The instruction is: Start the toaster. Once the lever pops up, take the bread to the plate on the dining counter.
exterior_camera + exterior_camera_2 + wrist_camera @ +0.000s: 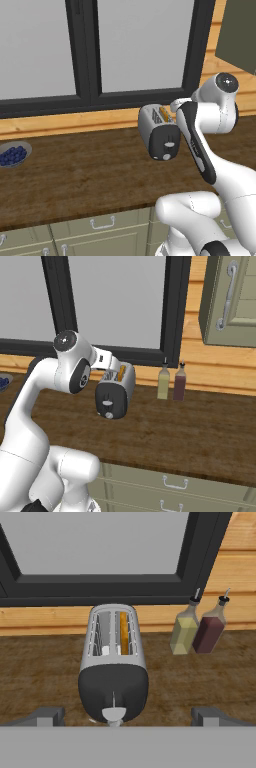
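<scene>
Toaster (113, 662) sits on the dark wood counter (75, 175) under the window, black end panel facing the arm, two slots on top running away from the camera. Rigid metal and plastic shell, looks light enough to skid or tip if shoved sideways, so any push should go straight down along the panel. Two bottles (195, 624), one yellowish and one dark red, stand just beside it to the right in the hand view, apart from it. Bowl of blueberries (14, 154) sits well apart, far left on the counter. Bread (123, 634) stands edge-up in the right slot, only the orange-tan top edge showing; thin, light, crumbly, best pinched across its flat faces at the exposed top edge, gently. Lever (113, 713) is a small pale tab low on the panel's centre slit; small and smooth, likely slippery, press from above with one fingertip. End effector (122, 717) hangs just before the panel, jaws spread fully wide, holding nothing.
</scene>
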You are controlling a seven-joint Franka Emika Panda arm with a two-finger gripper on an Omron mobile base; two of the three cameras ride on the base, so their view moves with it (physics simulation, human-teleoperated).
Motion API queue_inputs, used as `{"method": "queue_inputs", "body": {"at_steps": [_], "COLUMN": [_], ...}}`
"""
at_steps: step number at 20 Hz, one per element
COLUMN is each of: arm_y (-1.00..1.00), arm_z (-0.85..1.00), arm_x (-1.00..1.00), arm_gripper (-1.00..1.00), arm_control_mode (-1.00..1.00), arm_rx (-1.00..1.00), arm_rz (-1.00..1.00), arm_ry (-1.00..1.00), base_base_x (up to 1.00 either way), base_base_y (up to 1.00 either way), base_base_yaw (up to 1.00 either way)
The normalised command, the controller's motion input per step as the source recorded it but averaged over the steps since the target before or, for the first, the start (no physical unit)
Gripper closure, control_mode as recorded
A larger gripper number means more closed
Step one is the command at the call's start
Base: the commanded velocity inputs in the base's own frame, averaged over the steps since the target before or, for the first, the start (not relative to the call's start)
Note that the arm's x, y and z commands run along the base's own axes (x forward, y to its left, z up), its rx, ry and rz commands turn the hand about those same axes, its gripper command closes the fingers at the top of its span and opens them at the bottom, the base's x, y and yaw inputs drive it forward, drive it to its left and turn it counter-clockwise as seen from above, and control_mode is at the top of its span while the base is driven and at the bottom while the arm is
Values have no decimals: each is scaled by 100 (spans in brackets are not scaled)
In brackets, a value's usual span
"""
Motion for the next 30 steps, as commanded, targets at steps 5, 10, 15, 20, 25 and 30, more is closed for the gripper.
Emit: {"method": "queue_inputs", "body": {"at_steps": [5,10,15,20,25,30], "arm_y": [0,0,0,0,0,0], "arm_z": [0,0,0,0,0,0], "arm_x": [0,0,0,0,0,0], "arm_gripper": [-100,-100,-100,-100,-100,-100], "arm_control_mode": [-100,-100,-100,-100,-100,-100], "arm_rx": [0,0,0,0,0,0], "arm_rz": [0,0,0,0,0,0], "arm_ry": [0,0,0,0,0,0], "base_base_x": [0,0,0,0,0,0], "base_base_y": [0,0,0,0,0,0], "base_base_yaw": [0,0,0,0,0,0]}}
